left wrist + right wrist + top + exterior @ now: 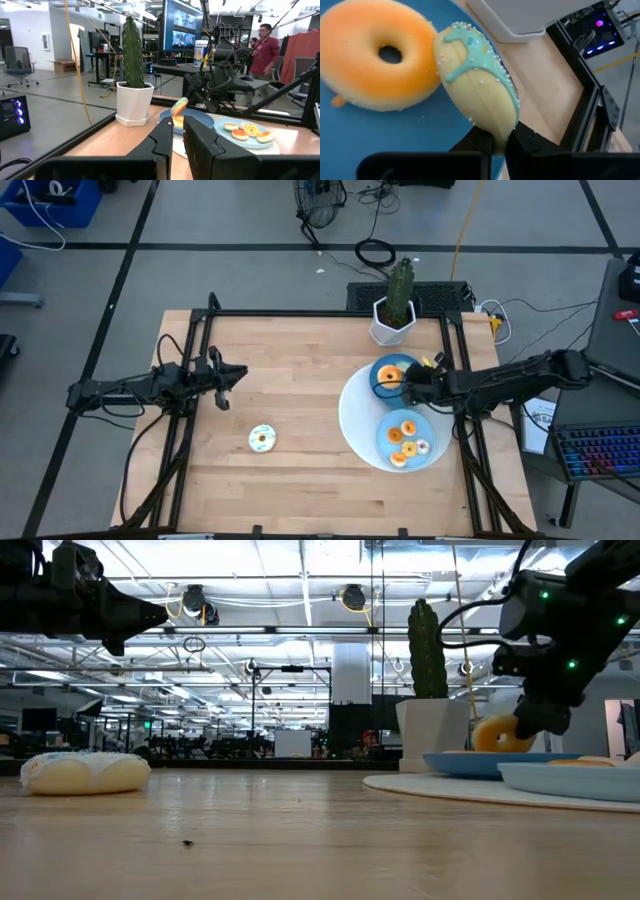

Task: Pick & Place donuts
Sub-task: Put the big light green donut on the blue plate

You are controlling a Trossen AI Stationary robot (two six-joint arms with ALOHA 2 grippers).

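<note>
— Right wrist view showed the right gripper (pixel 495 142) pinching a green-iced donut (pixel 477 82) on its edge, just above the far blue plate (pixel 380 135), right beside an orange donut (pixel 372 62). What came next, do you think?

— Probably lowering it and letting go. The left gripper (pixel 224 376) hung over the wooden table (pixel 300 470), fingers almost together, holding nothing. A white donut (pixel 262 439) lay alone. Farther off stood a potted cactus (pixel 397 308), then a person (pixel 263 47) among desks.

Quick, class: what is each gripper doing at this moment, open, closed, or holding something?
Left gripper: shut, holding nothing, above the table's left side.
Right gripper: shut on the green-iced donut, over the far blue plate.
</note>
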